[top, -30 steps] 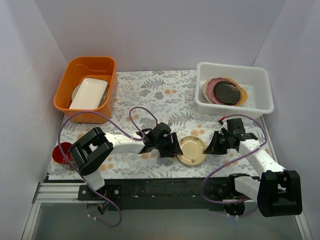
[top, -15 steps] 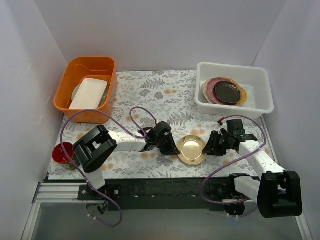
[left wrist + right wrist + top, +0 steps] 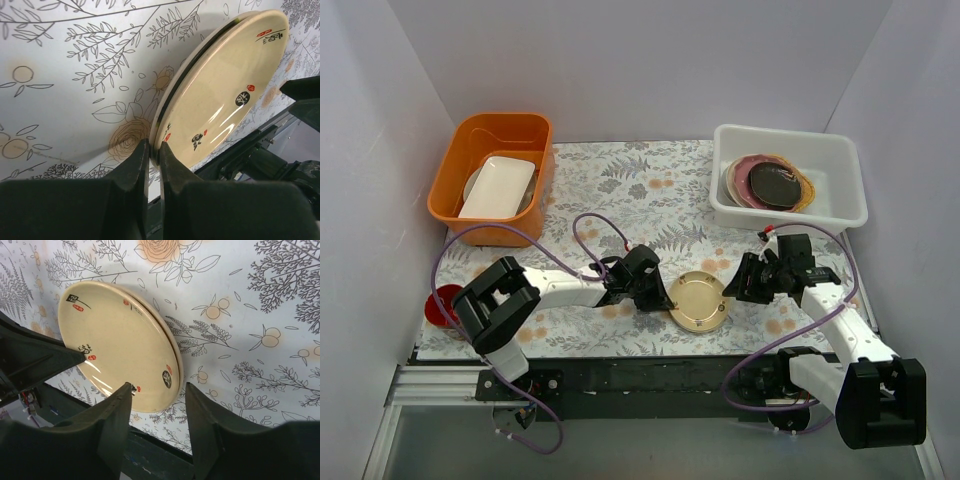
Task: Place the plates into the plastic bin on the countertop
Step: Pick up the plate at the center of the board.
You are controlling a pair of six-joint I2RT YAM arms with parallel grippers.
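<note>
**1-sided pinch on a slick rim: watch for a swing or a slip**

Top view: the cream-gold plate (image 3: 698,301) lies face up on the countertop (image 3: 620,190), close to its near edge and between your 2 arms. The left gripper (image 3: 667,297) is clamped on the plate's left rim. The right gripper (image 3: 735,283) stands just beside the right rim with its jaws apart, holding nothing. The plastic bin (image 3: 790,222) sits well apart at the far right, with stacked plates (image 3: 770,183) already filling its left half. A low carry could catch the bin wall or land hard on that stack.

Left wrist view: the left gripper (image 3: 154,147) bites only the thin edge of the plate (image 3: 220,95), so all the weight hangs beyond the jaws. If you lift from here, the glossy rim will probably pivot or slide out (and the table edge is near).

Right wrist view: the right gripper (image 3: 159,387) straddles the near rim of the plate (image 3: 115,340) without visibly touching it. Closing off-centre could shove the plate against the left grip.

The plate is round, so it has no long axis. Its marked top side faces up and looks slightly tipped, but you cannot tell whether the far rim rests on the countertop (image 3: 250,315).
</note>
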